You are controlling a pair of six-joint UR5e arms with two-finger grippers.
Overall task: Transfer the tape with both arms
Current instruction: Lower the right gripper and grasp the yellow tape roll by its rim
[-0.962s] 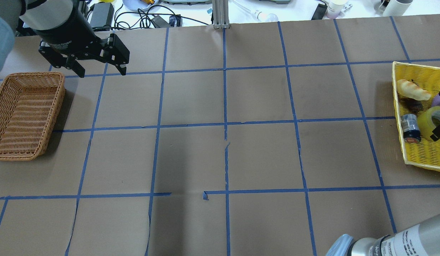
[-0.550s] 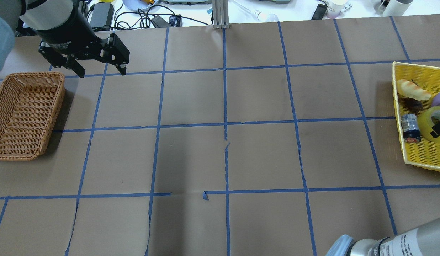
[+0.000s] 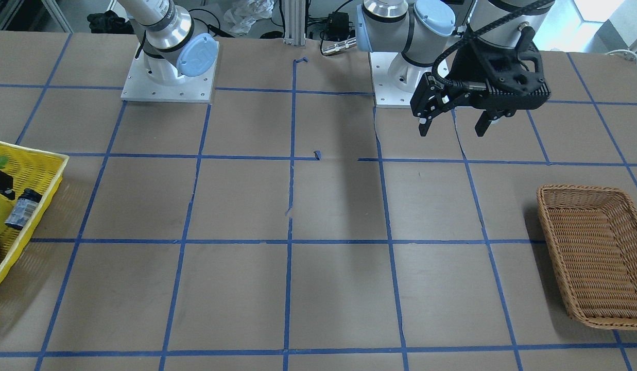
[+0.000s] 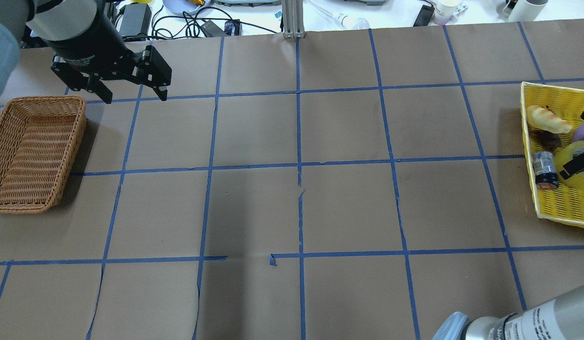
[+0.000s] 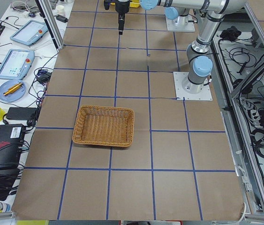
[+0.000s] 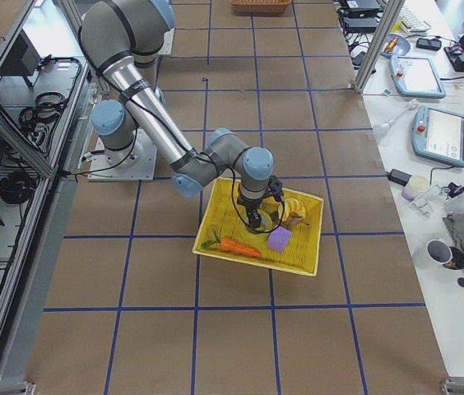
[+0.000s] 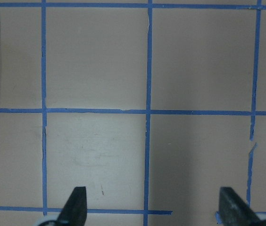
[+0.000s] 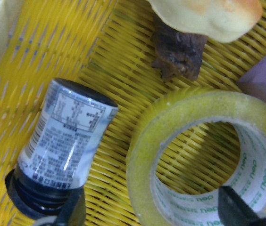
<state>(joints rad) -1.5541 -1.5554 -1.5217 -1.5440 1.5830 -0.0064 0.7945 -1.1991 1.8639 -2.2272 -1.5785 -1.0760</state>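
The table (image 4: 343, 127), papered brown and ruled into squares by blue tape lines, fills every wide view. The left arm (image 3: 411, 31) reaches out from its base over the table's left half, and the right arm (image 6: 146, 99) bends low toward the far right end.

A wicker basket (image 4: 32, 151) sits on the robot's left side with nothing in it. At the opposite end stands a yellow mesh basket (image 4: 558, 203) that holds several things.

The left gripper (image 4: 136, 97) hangs above bare paper near the wicker basket's far corner. Its jaws are spread wide and hold nothing.

The right gripper (image 8: 154, 214) is down inside the yellow basket, directly over the tape (image 8: 180, 113). Its jaws are spread too — one fingertip shows between the bottle and the roll's outer wall, the other over the roll's printed inner core. Whether either tip touches the roll cannot be told.

The tape lies in the yellow basket, a translucent yellow ring through whose hole the mesh shows. Just beside it lies a small dark bottle (image 8: 67, 136) on its side, labelled and black-capped.

Beyond the roll sit a pale bread-like piece (image 8: 203, 14), a dark brown lump (image 8: 178, 52) under it, and a purple item (image 8: 265, 70) at the edge — all close together. An orange carrot (image 6: 236, 245) lies along the basket's opposite side.
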